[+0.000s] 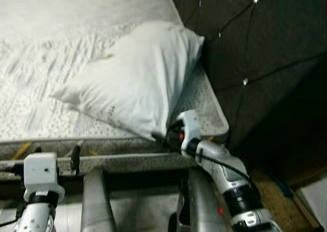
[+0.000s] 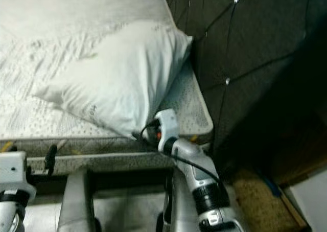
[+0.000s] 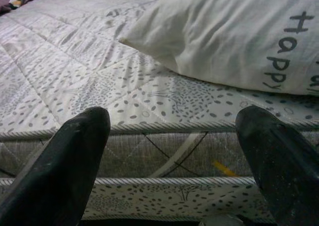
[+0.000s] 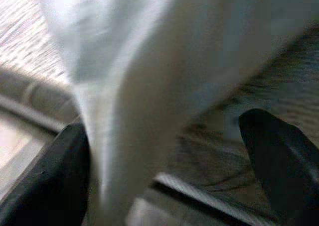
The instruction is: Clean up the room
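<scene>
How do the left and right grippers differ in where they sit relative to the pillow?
The right gripper is up at the pillow, its near corner between the open fingers; the left gripper sits back, facing the mattress edge, apart from the pillow. The right arm reaches to the bed; the left stays low before it. Both are open.

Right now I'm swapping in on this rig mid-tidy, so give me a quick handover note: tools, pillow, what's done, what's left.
Right tool: open, at the near corner of the white pillow, fabric between its fingers but not clamped.
Left tool: open, holding nothing, low in front of the mattress edge.
Pillow: lies on the bare mattress, its far side against the dark headboard, near corner at the bed's edge.
Done: pillow is on the bed.
Left: likely close on the corner or straighten the pillow; I can't tell which was intended.
</scene>
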Robot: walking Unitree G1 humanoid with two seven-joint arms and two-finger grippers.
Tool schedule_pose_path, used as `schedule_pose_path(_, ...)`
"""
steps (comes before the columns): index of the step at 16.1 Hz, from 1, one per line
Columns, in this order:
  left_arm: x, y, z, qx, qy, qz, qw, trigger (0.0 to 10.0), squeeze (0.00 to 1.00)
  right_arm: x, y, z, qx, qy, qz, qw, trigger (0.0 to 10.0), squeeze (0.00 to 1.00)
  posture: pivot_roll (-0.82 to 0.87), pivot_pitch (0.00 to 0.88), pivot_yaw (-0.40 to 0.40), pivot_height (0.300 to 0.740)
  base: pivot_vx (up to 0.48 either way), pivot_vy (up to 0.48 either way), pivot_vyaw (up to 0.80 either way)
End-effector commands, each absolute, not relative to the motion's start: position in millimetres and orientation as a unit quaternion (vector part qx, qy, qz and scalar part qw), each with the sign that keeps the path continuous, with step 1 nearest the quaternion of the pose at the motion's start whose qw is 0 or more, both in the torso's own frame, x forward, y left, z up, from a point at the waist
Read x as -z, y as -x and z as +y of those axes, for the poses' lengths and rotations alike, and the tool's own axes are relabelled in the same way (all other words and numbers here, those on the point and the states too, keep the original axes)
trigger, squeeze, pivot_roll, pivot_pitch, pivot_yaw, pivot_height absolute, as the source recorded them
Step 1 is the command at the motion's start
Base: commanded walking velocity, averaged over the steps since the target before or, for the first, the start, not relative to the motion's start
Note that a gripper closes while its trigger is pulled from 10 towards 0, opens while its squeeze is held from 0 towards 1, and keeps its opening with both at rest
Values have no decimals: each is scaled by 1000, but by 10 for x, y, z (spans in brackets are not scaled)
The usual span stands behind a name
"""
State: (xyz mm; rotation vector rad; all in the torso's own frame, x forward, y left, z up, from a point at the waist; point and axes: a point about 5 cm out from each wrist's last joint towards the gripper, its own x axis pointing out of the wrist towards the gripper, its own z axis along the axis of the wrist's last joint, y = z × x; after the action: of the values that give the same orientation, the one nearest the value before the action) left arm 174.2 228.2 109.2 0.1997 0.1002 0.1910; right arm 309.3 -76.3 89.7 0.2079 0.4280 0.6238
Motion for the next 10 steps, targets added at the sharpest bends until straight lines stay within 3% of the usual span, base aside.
schedule_pose_path(1, -1062, -1735, 2274, -91, -98, 60, 989, 10000, 0, -928, -3164, -856, -260, -110, 201, 938, 10000, 0, 110, 84, -88, 492, 0, 0, 0)
schedule_pose_path(6, -1056, -1749, 2277, -88, -99, 59, 989, 10000, 0, -961, -3247, -894, -195, -153, 193, 949, 10000, 0, 111, 70, -85, 492, 0, 0, 0)
schedule_pose_path(7, -1052, -1755, 2274, -87, -99, 59, 989, 10000, 0, -998, -3260, -856, -199, -171, 186, 947, 9294, 0, 111, 67, -85, 492, 0, 0, 0)
schedule_pose_path(8, -1051, -1759, 2272, -87, -99, 59, 989, 10000, 0, -1031, -3267, -816, -206, -185, 181, 944, 4627, 0, 111, 67, -85, 492, 0, 0, 0)
schedule_pose_path(9, -1051, -1768, 2269, -87, -100, 58, 990, 10000, 0, -1067, -3256, -751, -227, -220, 188, 930, 4157, 0, 114, 62, -86, 492, 0, 0, 0)
schedule_pose_path(10, -1053, -1775, 2274, -87, -100, 58, 990, 10000, 0, -1109, -3217, -690, -271, -226, 190, 916, 10000, 0, 112, 66, -83, 492, 0, 0, 0)
